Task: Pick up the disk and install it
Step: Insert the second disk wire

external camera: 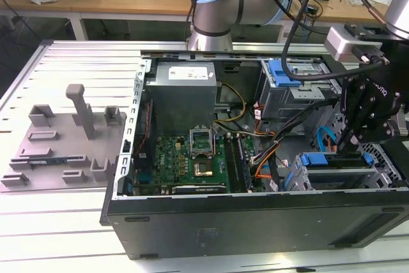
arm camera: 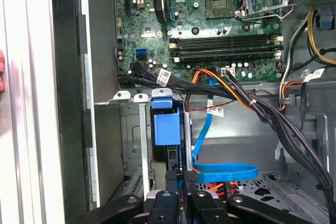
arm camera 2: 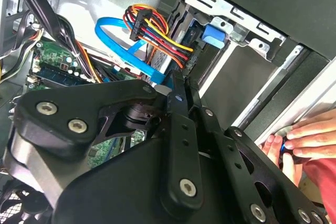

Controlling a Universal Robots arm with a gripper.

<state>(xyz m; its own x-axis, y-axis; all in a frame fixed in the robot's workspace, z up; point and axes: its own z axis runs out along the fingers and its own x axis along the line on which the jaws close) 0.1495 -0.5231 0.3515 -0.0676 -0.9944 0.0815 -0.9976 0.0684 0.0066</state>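
Note:
The disk (arm camera: pixel 165 127) stands on edge in a bay of the metal drive cage (arm camera: pixel 134 145) inside the open computer case, its blue carrier tab facing up. My gripper (arm camera: pixel 181 179) is shut, its black fingertips pressed together at the disk's near end; whether they pinch the carrier's edge is hidden. In the second wrist view the gripper (arm camera 2: pixel 176 88) meets the blue carrier beside the tab (arm camera 2: pixel 212 34). In the exterior view the gripper (external camera: pixel 350 140) hangs over the drive cage (external camera: pixel 332 167) at the case's front right corner.
A blue flat cable (arm camera: pixel 226 172) and bundled power wires (arm camera 2: pixel 157 30) run close to the fingers. A person's hands hold a small dark object clear of the case. The motherboard (external camera: pixel 185 158), grey power-supply box (external camera: pixel 182 91) and upper cage (external camera: pixel 294 84) sit in the case.

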